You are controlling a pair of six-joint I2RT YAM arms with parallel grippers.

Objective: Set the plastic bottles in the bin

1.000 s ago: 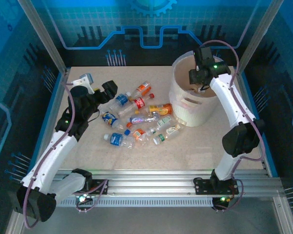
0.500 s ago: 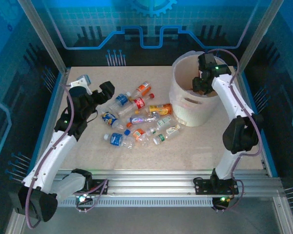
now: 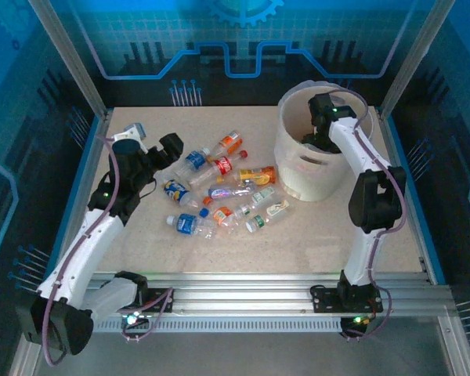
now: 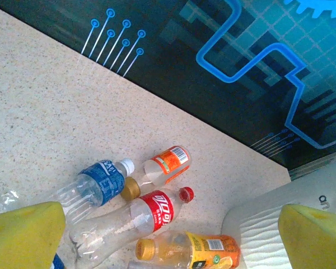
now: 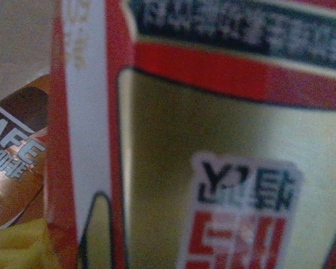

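Several plastic bottles [image 3: 219,192] lie in a loose cluster on the table between my arms. My left gripper [image 3: 163,150] hangs open over the cluster's left end, nothing between its yellow pads [image 4: 22,235]. Below it lie a blue-labelled bottle [image 4: 101,182], an orange-labelled one [image 4: 171,162], a red-labelled one [image 4: 157,210] and an orange juice bottle [image 4: 207,249]. The whitish bin [image 3: 301,168] stands at the back right. My right gripper [image 3: 317,139] reaches down inside it. A bottle with a red and gold label [image 5: 213,140] sits right against its camera, beside a brown-labelled one [image 5: 17,168].
Blue enclosure walls [image 3: 243,47] ring the table, with metal posts at the back corners. Bare tabletop [image 3: 298,243] stretches in front of the bin and the bottle cluster. An aluminium rail [image 3: 243,294] runs along the near edge.
My right arm has swung its gripper from above the bin's rim down into the bin. The left arm has hardly moved.
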